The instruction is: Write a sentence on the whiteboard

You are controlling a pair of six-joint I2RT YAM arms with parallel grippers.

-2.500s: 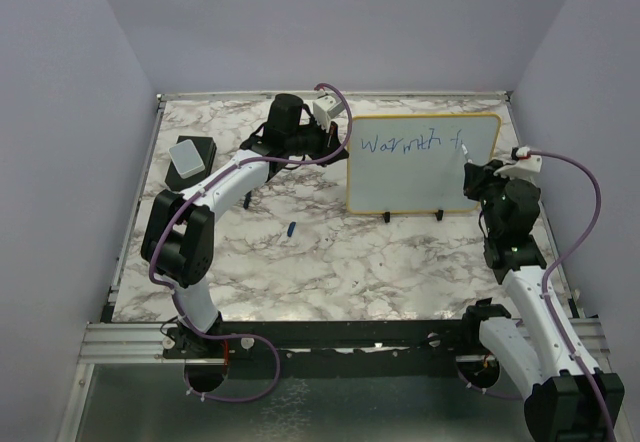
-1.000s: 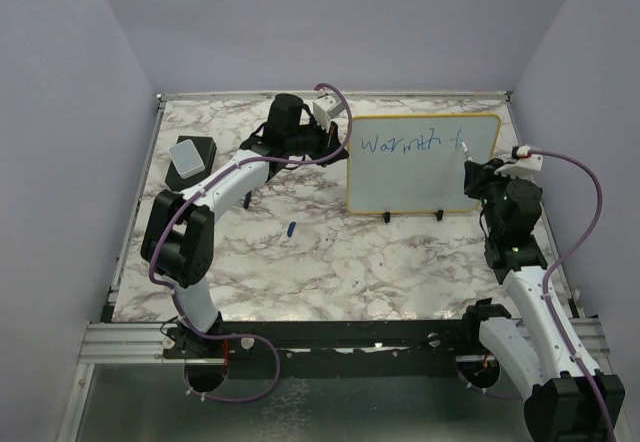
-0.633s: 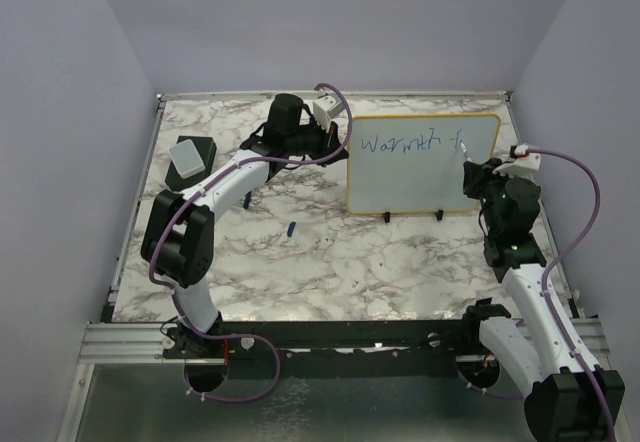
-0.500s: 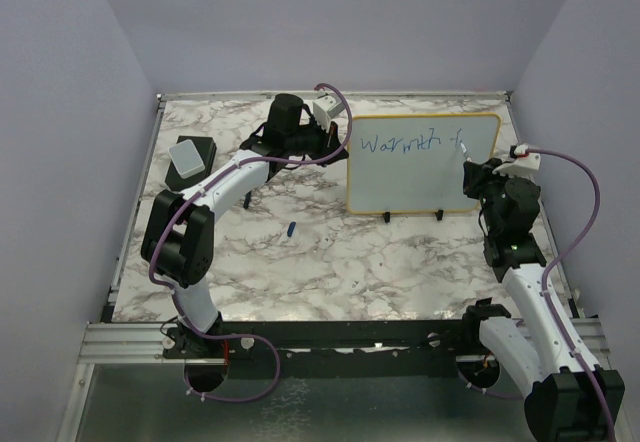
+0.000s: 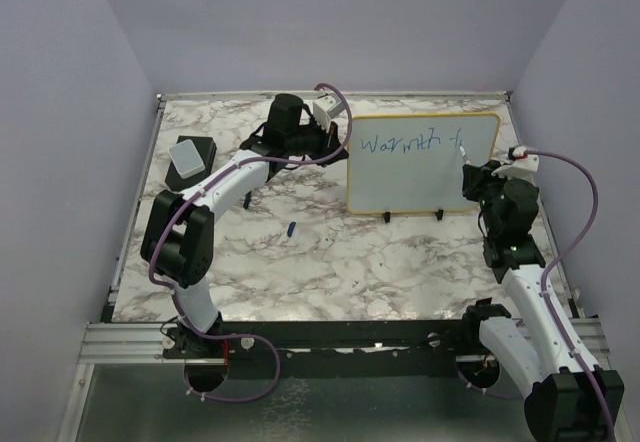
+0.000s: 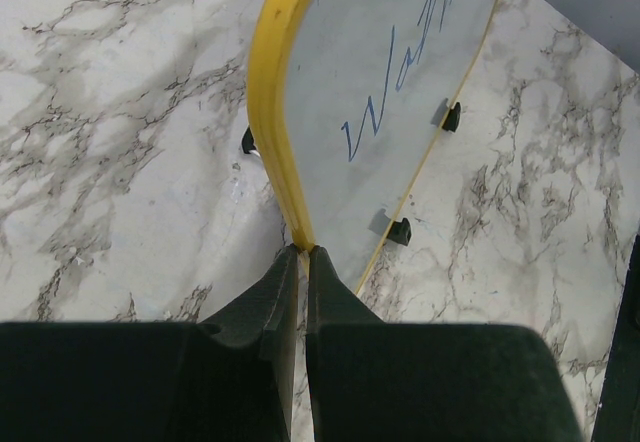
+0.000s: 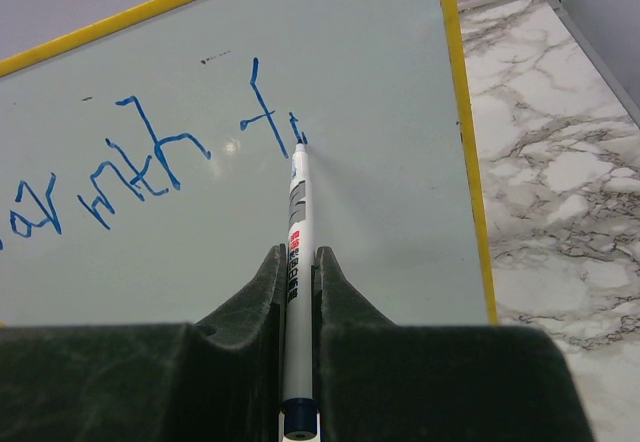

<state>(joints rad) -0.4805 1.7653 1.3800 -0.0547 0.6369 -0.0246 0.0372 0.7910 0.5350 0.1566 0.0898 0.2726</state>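
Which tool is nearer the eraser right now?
Left. The left tool clamps the left edge of the whiteboard, right of the eraser; the right tool holds a marker at the board's right end, farther off.

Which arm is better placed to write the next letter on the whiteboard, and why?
Right: the right tool is shut on the marker, tip on the whiteboard at the unfinished sentence. The left tool clamps the board's yellow edge.

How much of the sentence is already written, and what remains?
Done: the blue handwritten word "Warmth" stands on the yellow-framed white board. In hand: the right gripper holds a white marker pen, tip on the board beside an "f"; the left gripper clamps the yellow edge. Left: the rest of the sentence.
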